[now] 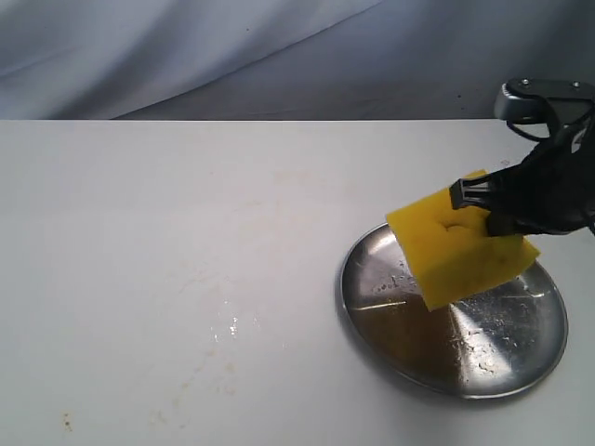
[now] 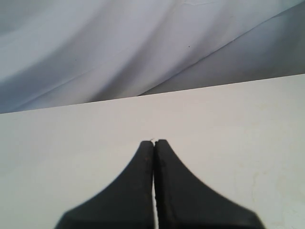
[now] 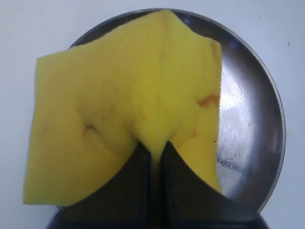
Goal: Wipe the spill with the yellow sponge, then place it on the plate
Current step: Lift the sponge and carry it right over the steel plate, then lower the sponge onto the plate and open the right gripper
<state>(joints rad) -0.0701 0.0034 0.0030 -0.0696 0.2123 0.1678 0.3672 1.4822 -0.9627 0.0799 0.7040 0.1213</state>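
The yellow sponge [image 1: 456,255] hangs tilted just above the silver plate [image 1: 507,348], pinched along one edge by my right gripper [image 1: 491,203]. In the right wrist view the sponge [image 3: 114,90] bulges around the black fingers and covers most of the plate [image 3: 250,119]; the gripper [image 3: 156,145] is shut on it. Small amber stains mark the foam. No amber puddle shows; only a faint wet sheen [image 1: 231,327] lies on the white table left of the plate. My left gripper [image 2: 154,142] is shut with nothing in it, over bare table, and is out of the exterior view.
The white table [image 1: 186,214] runs back to an edge, with a grey-blue cloth backdrop [image 1: 232,56] behind it. Faint brownish specks [image 1: 67,423] dot the table near its front left.
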